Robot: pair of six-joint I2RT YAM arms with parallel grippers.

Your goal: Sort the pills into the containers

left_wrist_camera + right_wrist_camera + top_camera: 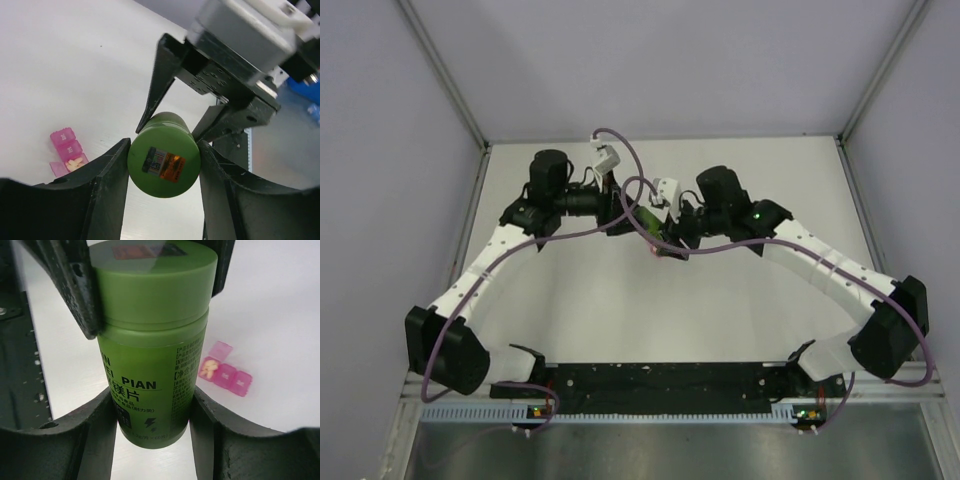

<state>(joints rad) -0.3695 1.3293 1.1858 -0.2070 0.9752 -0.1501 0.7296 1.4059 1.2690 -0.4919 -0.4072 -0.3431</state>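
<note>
Where the two arms (500,250) rise from the near edge of the table (740,320) and bend in toward each other, their claws meet over its middle, about halfway between the left and right edges. Both claws hold one green bottle (150,340) above the surface. The right claw (150,392) is pinching the bottle's lower body, a black finger pressed against each side of the printed label. The left claw (165,145) is pinching the wide green cap (164,162), its fingers tight on opposite sides of the rim, and a small sticker sits on the cap's flat top. Just beyond the bottle, lying flat on the table near its centre, is the pink pill box (225,371), a short row of joined square compartments. The compartment at one end has its lid open and holds a few pale pills (210,367); the others are shut. In the overhead view only a sliver of pink shows under the claws. Past them the white table runs on to its far edge.
</note>
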